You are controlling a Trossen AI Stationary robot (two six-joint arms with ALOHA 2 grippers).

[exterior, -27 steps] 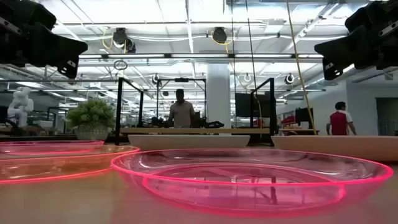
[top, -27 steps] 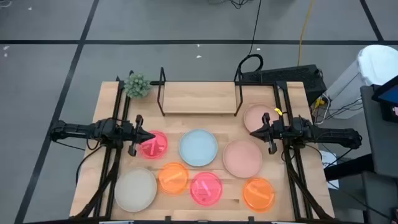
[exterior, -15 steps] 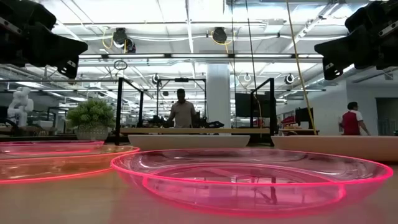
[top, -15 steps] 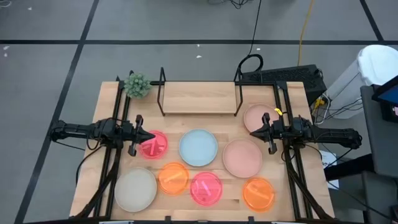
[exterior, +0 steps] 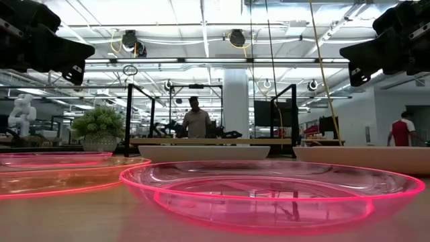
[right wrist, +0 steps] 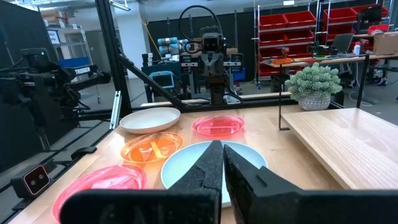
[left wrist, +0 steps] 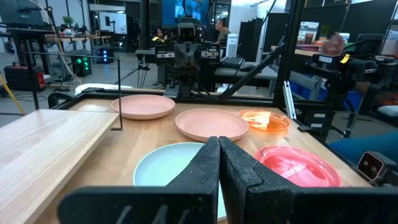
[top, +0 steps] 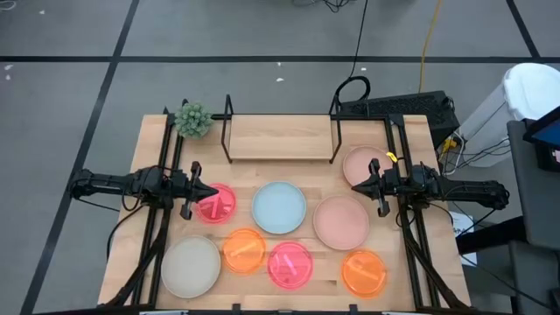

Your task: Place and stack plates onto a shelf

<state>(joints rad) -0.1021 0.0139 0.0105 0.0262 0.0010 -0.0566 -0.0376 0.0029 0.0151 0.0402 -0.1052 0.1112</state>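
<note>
We see eight round plates [top: 279, 207], matte pastels and glossy translucent neons, spread across the wooden bench before the bare wood-and-wire shelf [top: 280, 137] at its far edge, left gripper [top: 213, 193] and right gripper [top: 356, 185] both pinched closed, holding nothing.

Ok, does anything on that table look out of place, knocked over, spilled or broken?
Nothing stands out. The plates, like the light blue plate and cream plate, lie flat and apart on the table. The shelf stands square and bare, and the small plant sits upright beside it. No spill or damage shows.
</note>
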